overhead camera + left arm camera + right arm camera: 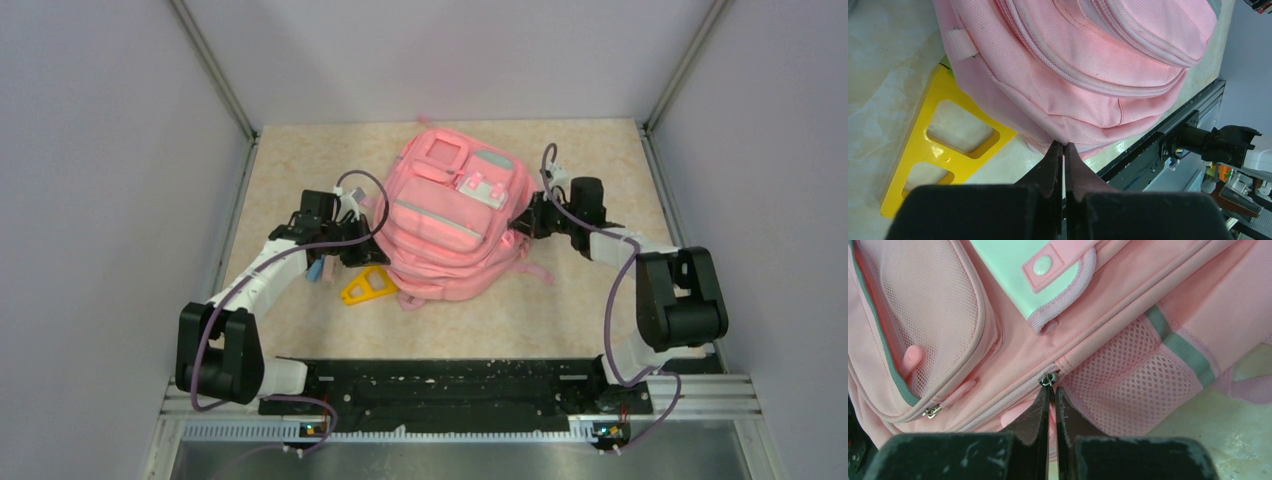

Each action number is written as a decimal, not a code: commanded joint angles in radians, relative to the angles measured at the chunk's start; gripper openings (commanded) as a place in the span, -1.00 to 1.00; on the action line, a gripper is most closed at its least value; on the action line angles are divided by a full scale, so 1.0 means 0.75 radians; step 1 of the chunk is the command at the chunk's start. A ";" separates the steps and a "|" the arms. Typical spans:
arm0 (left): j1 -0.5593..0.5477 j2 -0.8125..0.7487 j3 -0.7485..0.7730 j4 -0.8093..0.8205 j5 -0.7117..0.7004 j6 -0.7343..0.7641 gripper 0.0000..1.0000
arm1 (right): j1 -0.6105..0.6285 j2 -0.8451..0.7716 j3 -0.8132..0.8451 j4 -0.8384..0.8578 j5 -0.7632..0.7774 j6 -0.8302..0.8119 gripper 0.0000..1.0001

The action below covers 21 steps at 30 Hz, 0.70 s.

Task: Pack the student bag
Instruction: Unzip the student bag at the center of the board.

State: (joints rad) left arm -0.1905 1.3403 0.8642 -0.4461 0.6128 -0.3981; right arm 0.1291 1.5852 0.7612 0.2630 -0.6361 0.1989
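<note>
Mid-tabletop (600, 290), student bag (455, 215) lies front-up. L gripper (1064, 146) jaws pinch its bottom corner, prob. anchoring it. R gripper (1052, 390) jaws narrow on zip pull (1048, 379), prob. to open compartment. Yellow frame (940, 157) waits alongside.

Bag (450, 215): matt pink woven cloth. Side pocket (1118, 370): open mesh. Zip slider (1048, 379): shiny metal. Yellow frame (915, 125): smooth glossy plastic. Table (878, 60): smooth, marbled beige, slight sheen. Right hand (1052, 390): matt black, scuffed white.
</note>
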 commanded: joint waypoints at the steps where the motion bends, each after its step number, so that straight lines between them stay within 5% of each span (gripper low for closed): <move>1: 0.005 0.013 0.042 0.008 0.014 0.009 -1.00 | 0.017 -0.042 0.160 -0.219 0.120 -0.089 -1.00; 21: 0.004 -0.011 0.016 0.045 0.058 -0.017 -1.00 | 0.102 -0.095 0.402 -0.848 0.279 -0.068 -1.00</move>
State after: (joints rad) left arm -0.1905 1.3403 0.8642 -0.4454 0.6224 -0.4049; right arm 0.1905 1.5829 1.0225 -0.2569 -0.4644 0.1410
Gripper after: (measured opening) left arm 0.012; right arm 0.011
